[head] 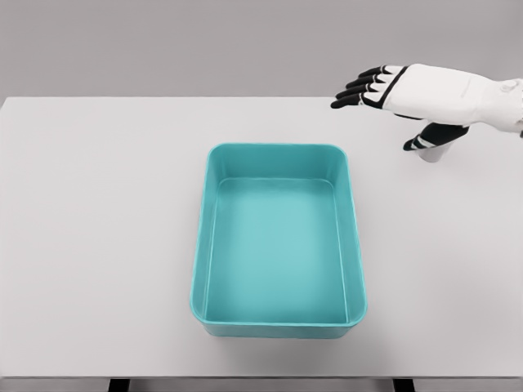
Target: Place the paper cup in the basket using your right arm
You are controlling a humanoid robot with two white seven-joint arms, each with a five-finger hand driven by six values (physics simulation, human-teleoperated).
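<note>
One teal rectangular basket (279, 245), open-topped.

No text, label, brand, number or sign can be read anywhere. The basket (279, 238) has plain teal walls and a plain floor, with no print on them. The table (98, 245) around the basket is bare white, unmarked. The right hand (392, 86), up and to the right of the basket, is white with black fingers and carries no lettering.
</note>
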